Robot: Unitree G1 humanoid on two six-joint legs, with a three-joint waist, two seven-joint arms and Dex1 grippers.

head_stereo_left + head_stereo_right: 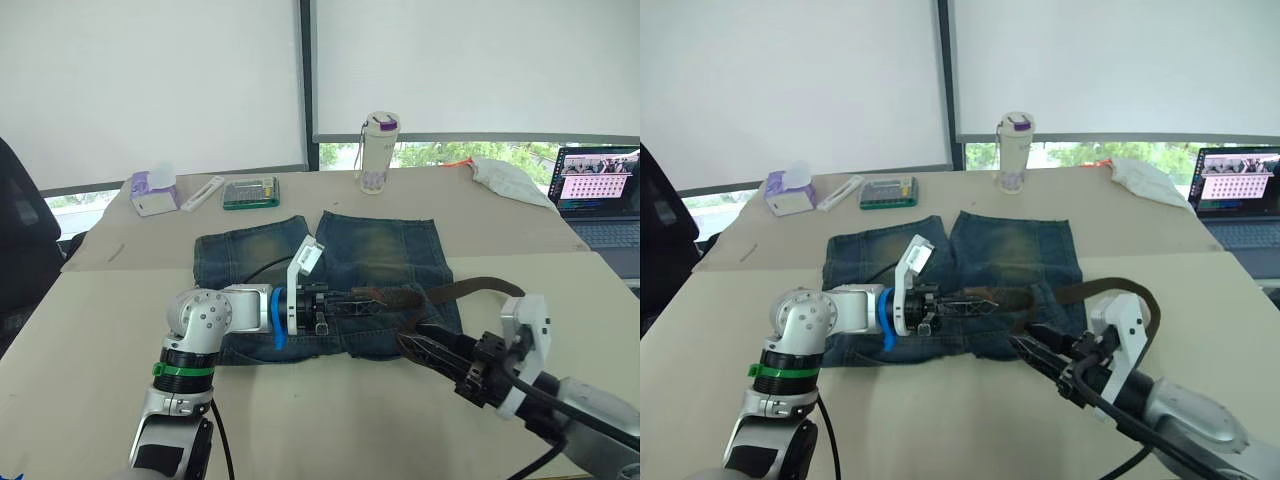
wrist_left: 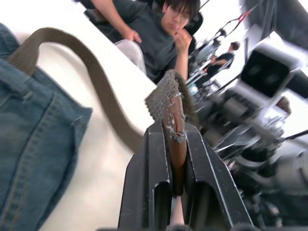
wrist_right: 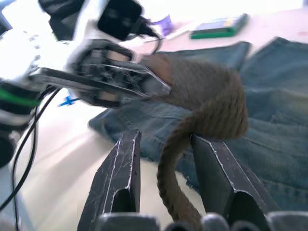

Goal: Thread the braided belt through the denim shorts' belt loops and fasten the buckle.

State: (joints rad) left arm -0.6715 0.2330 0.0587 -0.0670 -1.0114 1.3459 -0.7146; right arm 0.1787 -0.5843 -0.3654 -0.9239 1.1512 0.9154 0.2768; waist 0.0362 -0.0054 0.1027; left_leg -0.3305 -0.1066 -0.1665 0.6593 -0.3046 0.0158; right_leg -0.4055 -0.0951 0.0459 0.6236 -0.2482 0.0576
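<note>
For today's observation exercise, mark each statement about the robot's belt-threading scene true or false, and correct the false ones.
1. The left claw is shut on the braided belt. True.
2. The right claw is clamped tight on the belt. False: its fingers stand apart, with the strap passing between them.
3. The denim shorts lie flat on the table. True.
4. The laptop is closed. False: it is open, with its screen lit.
5. A bottle with a purple lid stands beyond the shorts. True.
</note>
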